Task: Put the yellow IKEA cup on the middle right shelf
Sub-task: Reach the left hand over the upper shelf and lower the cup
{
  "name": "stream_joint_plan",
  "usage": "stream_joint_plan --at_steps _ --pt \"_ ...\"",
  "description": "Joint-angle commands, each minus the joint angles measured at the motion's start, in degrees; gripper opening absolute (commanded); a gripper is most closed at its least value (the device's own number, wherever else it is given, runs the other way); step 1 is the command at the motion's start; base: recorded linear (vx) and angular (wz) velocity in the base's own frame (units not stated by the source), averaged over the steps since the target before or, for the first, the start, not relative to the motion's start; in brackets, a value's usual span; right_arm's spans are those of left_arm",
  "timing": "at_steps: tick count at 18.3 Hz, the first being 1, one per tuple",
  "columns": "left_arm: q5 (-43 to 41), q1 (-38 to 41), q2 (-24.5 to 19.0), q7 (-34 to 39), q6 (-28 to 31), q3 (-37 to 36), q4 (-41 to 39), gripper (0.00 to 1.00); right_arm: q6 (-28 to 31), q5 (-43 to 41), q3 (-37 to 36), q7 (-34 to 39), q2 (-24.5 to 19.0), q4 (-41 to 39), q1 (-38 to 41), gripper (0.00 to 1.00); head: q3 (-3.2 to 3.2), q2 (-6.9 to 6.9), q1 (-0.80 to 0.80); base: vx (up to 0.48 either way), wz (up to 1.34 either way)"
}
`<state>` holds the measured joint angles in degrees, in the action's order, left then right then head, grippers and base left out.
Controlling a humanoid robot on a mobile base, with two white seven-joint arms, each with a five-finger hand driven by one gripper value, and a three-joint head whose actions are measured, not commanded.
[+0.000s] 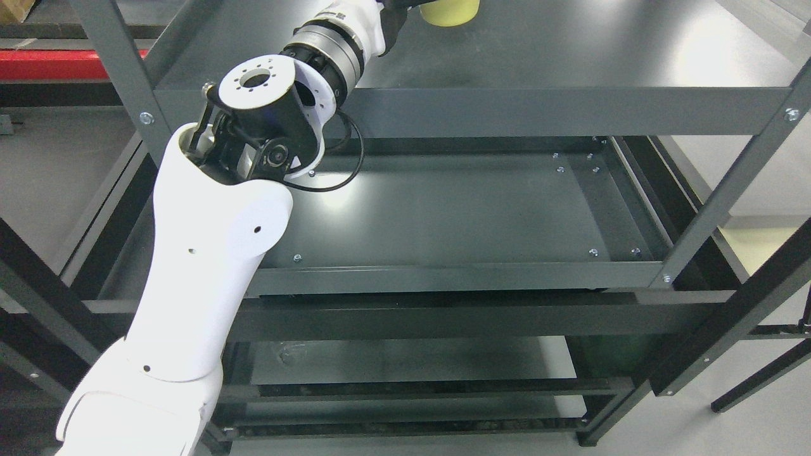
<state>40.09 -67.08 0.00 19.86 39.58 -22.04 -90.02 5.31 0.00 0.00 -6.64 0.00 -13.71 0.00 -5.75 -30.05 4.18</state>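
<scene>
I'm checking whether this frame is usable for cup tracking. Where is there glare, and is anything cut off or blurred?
Head view: bright glare patches sit on the upper shelf at right and on the shelf below beside the left arm. The yellow cup is cropped by the top edge, and the hand at it is out of frame. Focus is sharp throughout, with no motion blur.

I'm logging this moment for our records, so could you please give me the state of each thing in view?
Yellow cup: on the upper shelf, top cut off by the picture edge.
Left arm: stretched up toward the cup, hand out of view.
Lower shelf: bare.
</scene>
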Motion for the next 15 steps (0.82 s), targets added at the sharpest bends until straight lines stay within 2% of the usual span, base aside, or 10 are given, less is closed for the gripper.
stream_joint_plan --at_steps 1,8,9,11,13,14,15 --pt "-0.5 -0.2 -1.0 -1.2 0.2 0.9 1.6 0.98 0.0 -1.4 1.0 0.0 1.0 0.0 0.8 1.00 0.00 0.00 0.00 0.000 0.00" --pt "-0.9 0.4 -1.0 -1.3 0.1 2.3 0.9 0.97 0.0 -1.4 1.0 0.0 1.0 0.0 0.8 0.99 0.00 0.00 0.00 0.000 0.00" --pt "-0.9 0.5 -1.0 -1.4 0.1 2.4 0.8 0.89 0.0 -1.4 1.0 0.0 1.0 0.0 0.8 0.99 0.00 0.00 0.00 0.000 0.00" --pt "-0.9 2.1 -1.0 -1.3 -0.2 2.5 0.7 0.57 0.0 -1.4 1.0 0.0 1.0 0.0 0.8 0.99 0.00 0.00 0.00 0.000 0.00" --pt "-0.9 2.4 -1.0 -0.3 -0.8 2.8 0.7 0.30 0.0 -1.4 1.0 0.0 1.0 0.0 0.8 0.99 0.00 0.00 0.00 0.000 0.00" --pt "-0.9 2.5 -1.0 0.4 -2.4 2.8 0.6 0.12 0.0 -1.4 1.0 0.0 1.0 0.0 0.8 0.99 0.00 0.00 0.00 0.000 0.00" --pt "-0.9 2.8 -1.0 1.2 -4.5 3.0 0.5 0.00 0.0 -1.4 1.0 0.0 1.0 0.0 0.8 0.99 0.00 0.00 0.00 0.000 0.00"
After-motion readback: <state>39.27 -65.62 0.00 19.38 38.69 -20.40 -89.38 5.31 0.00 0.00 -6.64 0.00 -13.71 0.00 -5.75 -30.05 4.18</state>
